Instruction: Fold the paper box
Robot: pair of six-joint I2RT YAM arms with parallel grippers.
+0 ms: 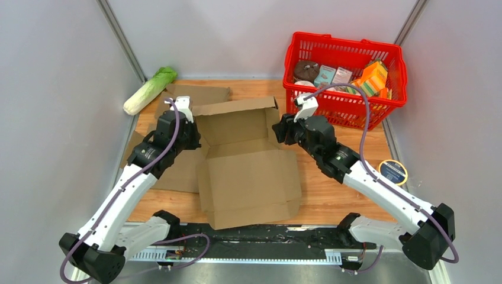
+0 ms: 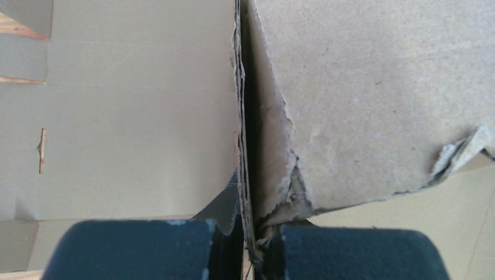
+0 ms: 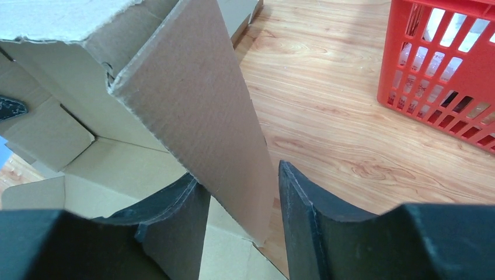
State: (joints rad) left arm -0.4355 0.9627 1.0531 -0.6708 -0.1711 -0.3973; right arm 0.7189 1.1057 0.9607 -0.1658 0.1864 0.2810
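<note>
Paper box (image 1: 248, 171) is lying half-opened on the wooden table (image 1: 331, 198) between the two arms, with its back panel and side flaps partly raised. On the left, the left gripper (image 2: 245, 239) is clamping the box's torn left edge (image 2: 240, 116), pads pressed together on the cardboard. On the right, the right gripper (image 3: 242, 198) is straddling the upright right flap (image 3: 198, 116) with its jaws apart: one finger appears to be touching the inner face, the other is standing just clear of the outer face. The step in hand looks like securing both sides before raising them. Doing it well is calling for a bite low near the crease, a square squeeze that is not buckling the flap, and a path clear of the red basket (image 1: 346, 112) near the right arm
</note>
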